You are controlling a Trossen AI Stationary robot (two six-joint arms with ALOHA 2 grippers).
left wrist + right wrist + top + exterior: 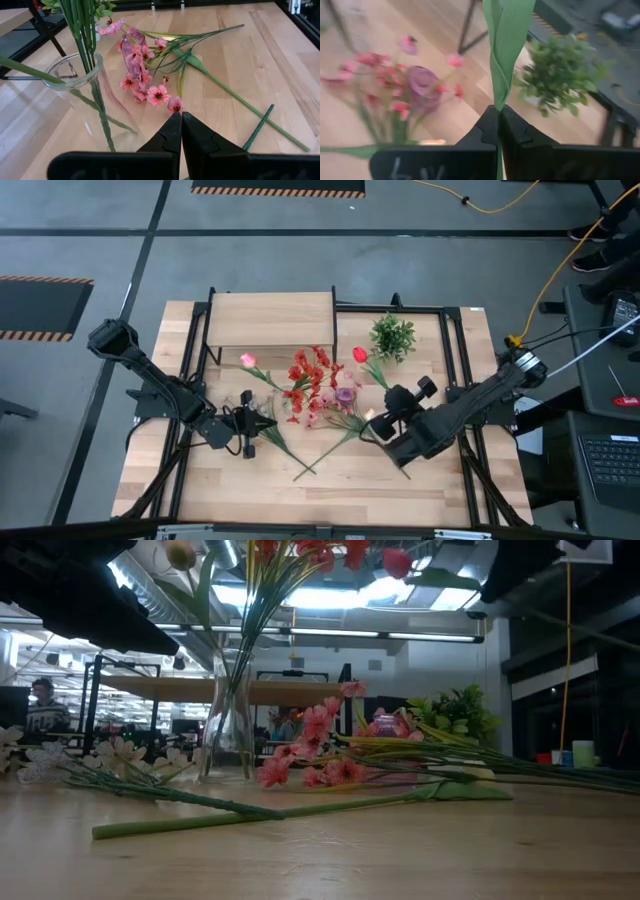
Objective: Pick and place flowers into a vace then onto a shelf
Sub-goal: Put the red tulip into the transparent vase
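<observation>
High view: glass vase [292,406] near the desk's [420,480] centre, just in front of the shelf [270,318] that stands at the far edge. Contents: red blossom cluster [312,372] and a pink tulip [248,360], stems crossing inside the glass. Loose flowers [335,420] lie flat on the desk beside the vase toward the right arm: small pink blossoms, a purple bloom, long green stems fanning toward the near edge; pale sprigs [110,755] lie on the other side.

Left tool [181,131]: fingers pressed together, empty, low beside the vase. Right tool [498,125]: pinching a green stem or leaf [506,45] that rises between its fingers, near the leafy plant [560,70].

Handling, as judged: flowers light, stems wiry and springy, blossoms soft and easily crushed; best taken mid-stem, below the leaves. Vase rigid, smooth, likely slippery and top-heavy with tall stems; grip by the narrow neck or rim
</observation>
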